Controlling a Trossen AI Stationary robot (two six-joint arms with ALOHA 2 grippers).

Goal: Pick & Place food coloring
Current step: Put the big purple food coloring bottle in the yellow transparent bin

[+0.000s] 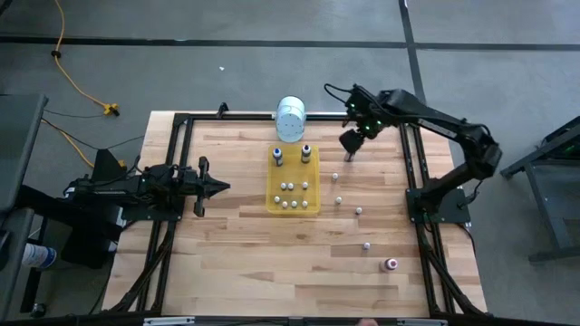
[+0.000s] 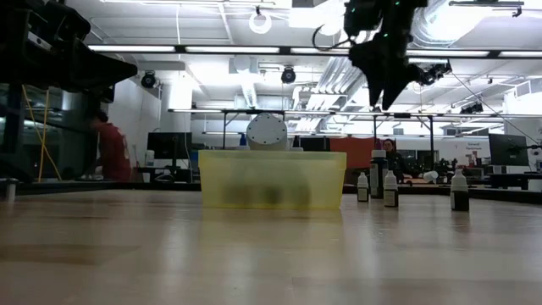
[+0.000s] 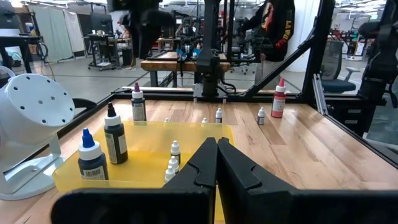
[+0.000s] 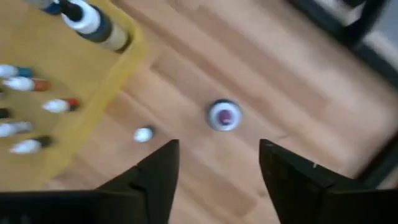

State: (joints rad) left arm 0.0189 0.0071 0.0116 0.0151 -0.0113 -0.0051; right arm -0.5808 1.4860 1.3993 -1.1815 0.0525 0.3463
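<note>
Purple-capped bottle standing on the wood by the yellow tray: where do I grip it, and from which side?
Come straight down: the upright purple-capped bottle shows its cap to the open right gripper above it. Close the fingers on the cap or neck, clear of the yellow plastic tray and tiny white bottle. Left gripper waits, shut.

The right arm reaches from the right side of the worktop toward its far part, the elbow bent, and its right claw (image 1: pixel 349 145) hangs in the air pointing down with the fingers apart. The left arm lies low at the left edge, its left claw (image 1: pixel 220 187) closed and empty
</note>
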